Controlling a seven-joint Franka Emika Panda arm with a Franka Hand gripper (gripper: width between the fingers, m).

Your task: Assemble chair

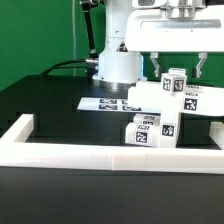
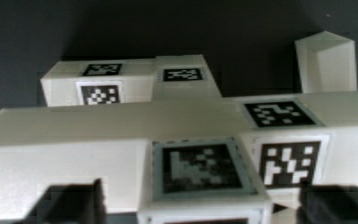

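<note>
The chair parts are chunky white blocks with black-and-white tags. A wide slab [image 1: 146, 97] [image 2: 87, 135] lies at the exterior view's right. A small tagged block [image 1: 176, 83] [image 2: 202, 172] stands on the slab. My gripper [image 1: 178, 68] [image 2: 202, 202] hangs over this block, open. Its dark fingers [image 2: 66, 205] stand on either side of the block with a gap on each side. Two tagged cube-like pieces [image 1: 150, 130] sit in front of the slab. In the wrist view another tagged block [image 2: 131, 82] and an upright leg [image 2: 323, 60] lie beyond the slab.
The marker board [image 1: 108, 102] lies flat in front of the robot base [image 1: 118, 65]. A long white border rail [image 1: 100, 152] runs along the front of the black table and turns back at the exterior view's left [image 1: 20, 130].
</note>
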